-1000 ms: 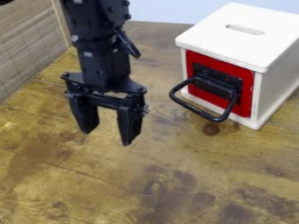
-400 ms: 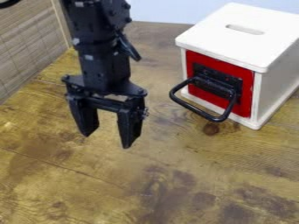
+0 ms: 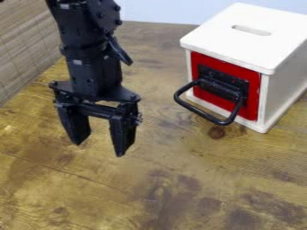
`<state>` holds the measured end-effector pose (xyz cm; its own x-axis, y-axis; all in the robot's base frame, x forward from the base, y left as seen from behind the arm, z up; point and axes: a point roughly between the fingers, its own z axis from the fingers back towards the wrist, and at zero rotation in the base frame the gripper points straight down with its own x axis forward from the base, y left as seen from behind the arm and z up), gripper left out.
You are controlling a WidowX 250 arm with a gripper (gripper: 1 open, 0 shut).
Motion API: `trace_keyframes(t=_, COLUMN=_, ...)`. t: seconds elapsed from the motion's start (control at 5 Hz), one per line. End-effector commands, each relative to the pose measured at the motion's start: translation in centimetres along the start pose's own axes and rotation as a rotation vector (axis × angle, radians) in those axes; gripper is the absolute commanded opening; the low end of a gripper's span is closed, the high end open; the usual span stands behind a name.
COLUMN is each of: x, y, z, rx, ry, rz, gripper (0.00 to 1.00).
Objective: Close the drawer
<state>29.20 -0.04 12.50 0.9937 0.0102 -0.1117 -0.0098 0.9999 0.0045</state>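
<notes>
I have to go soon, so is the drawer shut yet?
The drawer looks flush in the white box, though one view can't settle it. The gripper is open and off to the side, holding nothing. Maybe only a last push is left.

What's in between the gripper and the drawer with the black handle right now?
In the camera view, only bare wooden tabletop shows between the gripper and the drawer.

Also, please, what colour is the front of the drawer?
The drawer front is red, best seen in the camera view.
</notes>
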Motion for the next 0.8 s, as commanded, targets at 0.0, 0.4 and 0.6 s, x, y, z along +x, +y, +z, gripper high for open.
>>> trace_keyframes(t=0.0, x=0.2, y=-0.2, z=3.3, rx=0.006, ry=-0.095, rz=-0.044, gripper=1.00)
trace_keyframes(t=0.4, x=1.2, y=0.1, z=3.3, rx=0.016, ry=-0.108, rz=-0.088, gripper=1.00)
trace_keyframes(t=0.6, x=1.7, y=1.7, z=2.6, rx=0.021, ry=-0.098, rz=-0.067, gripper=1.00)
